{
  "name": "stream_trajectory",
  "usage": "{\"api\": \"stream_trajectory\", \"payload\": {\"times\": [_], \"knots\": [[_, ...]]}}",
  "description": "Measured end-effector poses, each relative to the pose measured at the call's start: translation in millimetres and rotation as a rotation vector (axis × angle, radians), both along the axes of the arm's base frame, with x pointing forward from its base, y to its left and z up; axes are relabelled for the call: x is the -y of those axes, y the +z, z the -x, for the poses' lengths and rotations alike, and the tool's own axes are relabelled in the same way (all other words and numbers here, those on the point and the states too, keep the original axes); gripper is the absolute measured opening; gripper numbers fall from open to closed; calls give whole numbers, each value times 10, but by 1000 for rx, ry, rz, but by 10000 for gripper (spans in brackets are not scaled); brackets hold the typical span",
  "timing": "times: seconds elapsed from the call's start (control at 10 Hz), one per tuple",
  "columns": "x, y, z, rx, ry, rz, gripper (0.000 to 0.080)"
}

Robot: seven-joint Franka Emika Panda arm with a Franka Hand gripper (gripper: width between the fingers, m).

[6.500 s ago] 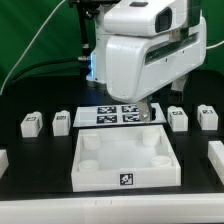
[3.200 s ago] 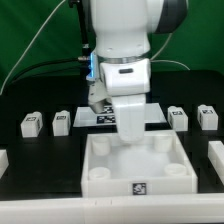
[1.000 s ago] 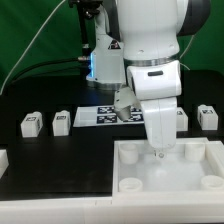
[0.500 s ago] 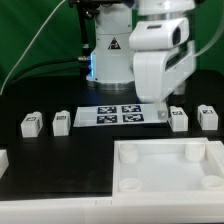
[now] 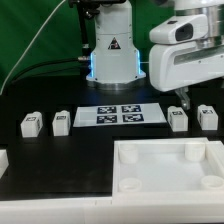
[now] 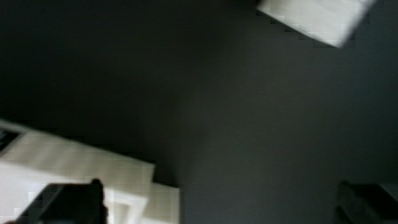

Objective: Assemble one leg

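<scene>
Several small white legs with tags stand in a row on the black table: two at the exterior view's left (image 5: 30, 124) (image 5: 61, 122) and two at the right (image 5: 177, 118) (image 5: 208, 117). My gripper (image 5: 184, 103) hangs just above and between the two right legs, touching neither. In the wrist view the gripper (image 6: 226, 205) has its dark fingertips (image 6: 80, 200) far apart with nothing between them, so it is open and empty. The large white panel (image 5: 150, 152) lies at the front right.
The marker board (image 5: 120, 115) lies in front of the robot base (image 5: 110, 55). A white part (image 5: 3, 158) sits at the left edge. The wrist view is blurred, with white shapes (image 6: 326, 14) (image 6: 63, 165) that I cannot identify.
The panel has been dragged forward and to the exterior view's right, then let go. My gripper has risen and moved right, to above the right-hand legs.
</scene>
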State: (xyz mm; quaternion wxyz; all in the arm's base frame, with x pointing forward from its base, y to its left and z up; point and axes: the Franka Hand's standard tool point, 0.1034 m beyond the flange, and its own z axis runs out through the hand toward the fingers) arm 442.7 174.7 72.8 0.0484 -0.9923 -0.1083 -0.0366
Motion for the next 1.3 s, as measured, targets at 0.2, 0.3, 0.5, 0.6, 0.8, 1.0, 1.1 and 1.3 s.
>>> {"api": "stream_trajectory", "payload": {"times": [0.2,0.3,0.5,0.6,0.8,1.0,1.1,1.3], "knots": [[-8,-8,13,-14,-25,-2,648],[-4,-9,23,-45,-24,7,648],[6,-26,70,-96,-21,22,648],[-6,-29,177,-273,-48,71,648],[-82,-31,238,-570,-85,118,648],[-79,-69,293,-812,-69,162,648],[-80,-105,274,-929,-55,179,648],[-99,-150,219,-960,-51,178,648]]}}
